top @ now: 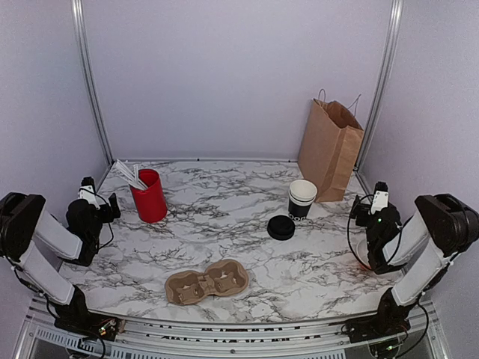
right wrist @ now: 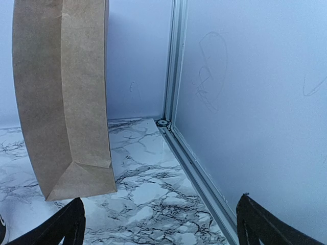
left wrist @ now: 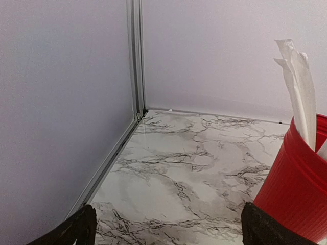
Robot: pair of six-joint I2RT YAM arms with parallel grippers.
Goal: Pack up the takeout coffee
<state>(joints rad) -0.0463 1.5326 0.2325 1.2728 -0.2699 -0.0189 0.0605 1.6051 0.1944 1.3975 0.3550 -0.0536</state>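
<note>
At the far left of the top view I see the left arm folded back over the edge of the marbled worktop. The left jaws stand wide apart with nothing between them, and in the wrist view the two dark fingertips sit in the bottom corners. Just right of them a red cup stands upright, with white sticks leaning out of it toward the upper left. Lower centre, near the front edge, a brown cardboard cup carrier lies flat, both wells unfilled. Right of centre, the black lid rests flat on the worktop, off the takeout coffee cup. The cup stands upright just beside it to the upper right, its white inside showing. Whether the two touch, I cannot tell. Behind the cup, a brown paper bag stands upright near the back right corner, close to the cup. At the far right the right arm is folded like the left. The right jaws are also spread, holding nothing, and their left fingertip sits just below the bag's foot in that wrist view.
</note>
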